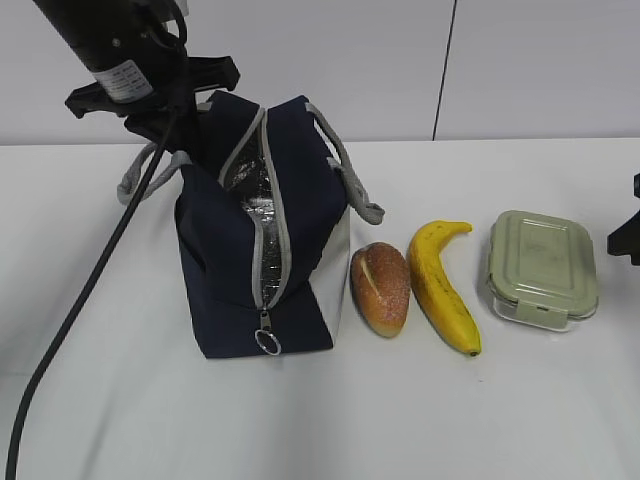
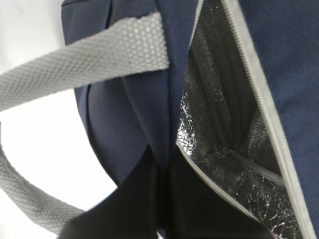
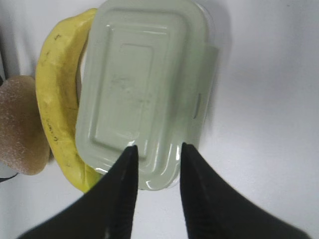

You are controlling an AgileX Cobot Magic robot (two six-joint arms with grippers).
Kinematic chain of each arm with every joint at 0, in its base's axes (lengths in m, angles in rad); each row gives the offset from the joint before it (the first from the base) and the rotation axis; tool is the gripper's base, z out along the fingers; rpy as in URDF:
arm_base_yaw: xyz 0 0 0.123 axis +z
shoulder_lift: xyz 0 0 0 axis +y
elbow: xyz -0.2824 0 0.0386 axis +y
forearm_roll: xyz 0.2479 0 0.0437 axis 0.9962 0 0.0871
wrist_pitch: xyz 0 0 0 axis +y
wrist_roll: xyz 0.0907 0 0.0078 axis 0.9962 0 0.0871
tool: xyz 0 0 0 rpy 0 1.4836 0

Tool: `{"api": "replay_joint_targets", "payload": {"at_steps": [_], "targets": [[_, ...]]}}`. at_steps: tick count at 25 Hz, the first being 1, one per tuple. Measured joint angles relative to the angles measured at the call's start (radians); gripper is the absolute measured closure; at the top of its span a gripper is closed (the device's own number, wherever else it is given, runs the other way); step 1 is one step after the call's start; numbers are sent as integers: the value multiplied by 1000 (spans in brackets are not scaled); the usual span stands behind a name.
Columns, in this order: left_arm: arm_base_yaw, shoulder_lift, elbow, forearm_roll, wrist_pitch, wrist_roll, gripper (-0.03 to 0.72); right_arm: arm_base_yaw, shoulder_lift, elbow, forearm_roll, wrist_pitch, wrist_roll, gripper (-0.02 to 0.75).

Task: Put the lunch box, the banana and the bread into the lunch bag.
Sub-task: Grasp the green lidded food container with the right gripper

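Right wrist view: right claw, partly open and empty, hovers above lunch box near the counter's right edge. Left claw, closed, pinches lunch bag, unzipped, centre-left. Step: approaching lunch box. Next: descend, straddle lid, close.

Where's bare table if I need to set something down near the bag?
Free: the table in front of the row, and right of the lunch box. Crowded: lunch bag, bread and banana sit close, narrow gaps between.
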Motion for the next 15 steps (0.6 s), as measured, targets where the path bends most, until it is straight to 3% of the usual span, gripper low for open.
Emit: {"api": "replay_joint_targets", "payload": {"at_steps": [6, 15], "targets": [[0, 0, 0, 1, 0, 0, 688, -20, 112, -57, -42, 42, -9, 506], [0, 0, 0, 1, 0, 0, 688, -20, 124, -73, -2, 71, -11, 506]]}}
